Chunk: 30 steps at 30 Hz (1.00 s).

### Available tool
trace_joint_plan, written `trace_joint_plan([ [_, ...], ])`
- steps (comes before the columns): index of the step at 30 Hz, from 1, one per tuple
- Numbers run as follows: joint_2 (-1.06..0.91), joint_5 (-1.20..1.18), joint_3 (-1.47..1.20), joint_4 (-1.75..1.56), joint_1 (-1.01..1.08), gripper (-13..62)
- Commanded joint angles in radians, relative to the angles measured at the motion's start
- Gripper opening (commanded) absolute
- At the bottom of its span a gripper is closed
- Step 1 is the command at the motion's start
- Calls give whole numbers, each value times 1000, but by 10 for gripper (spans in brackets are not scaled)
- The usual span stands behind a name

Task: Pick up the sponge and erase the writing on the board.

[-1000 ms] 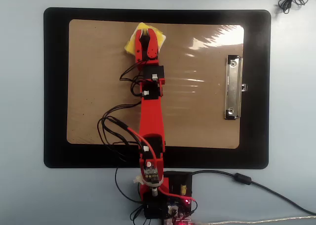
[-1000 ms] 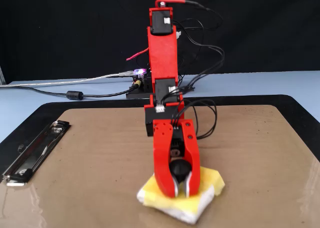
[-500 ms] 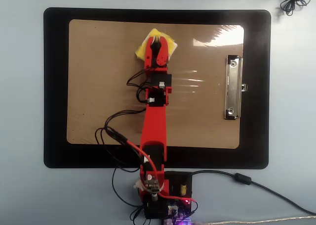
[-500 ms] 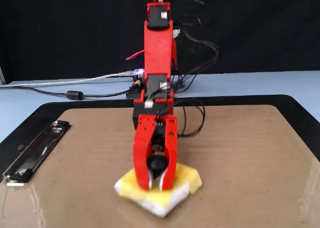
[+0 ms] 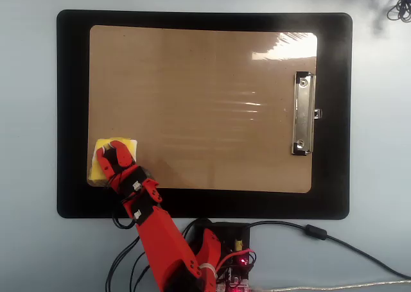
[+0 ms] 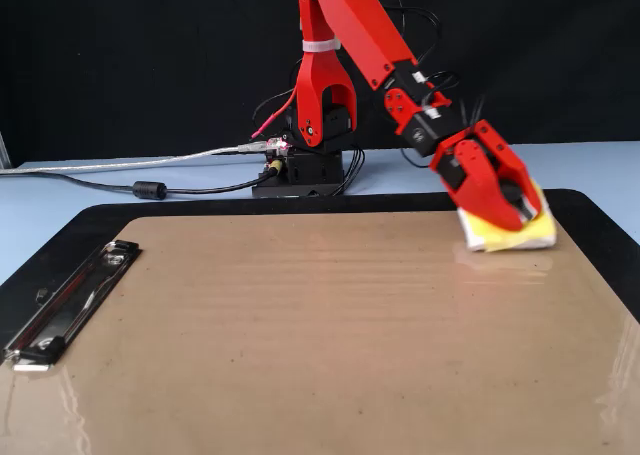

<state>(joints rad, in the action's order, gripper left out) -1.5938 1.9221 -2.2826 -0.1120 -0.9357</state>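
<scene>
One sponge (image 5: 103, 160), one clipboard (image 5: 205, 106) and one red gripper (image 5: 110, 152) showed. The gripper pinched the sponge at the clipboard's lower-left corner in the overhead view, right beside the black mat (image 5: 70, 112); in the fixed view the sponge (image 6: 520, 235) sat at the upper right. The rest of the board lay open, bar the metal clip (image 5: 304, 114) at its right. No writing showed. Half a second earlier the sponge was near the top-centre edge.

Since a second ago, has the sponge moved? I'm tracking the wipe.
Yes. In the overhead view the sponge, under the tool, went from the board's top edge to its lower-left corner, farther from the clip.
</scene>
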Motion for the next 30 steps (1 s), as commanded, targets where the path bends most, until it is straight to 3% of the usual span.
trace_joint_plan([
  [1,-8,69,12,-26,-31,-76],
  [12,2,32,5,-29,-18,-64],
  [14,5,32,9,-29,-21,89],
  [15,6,32,20,-31,-23,206],
  [17,17,35,43,-28,-23,310],
  [23,-15,43,44,-29,-12,340],
  [30,-230,40,132,129,-20,339],
])
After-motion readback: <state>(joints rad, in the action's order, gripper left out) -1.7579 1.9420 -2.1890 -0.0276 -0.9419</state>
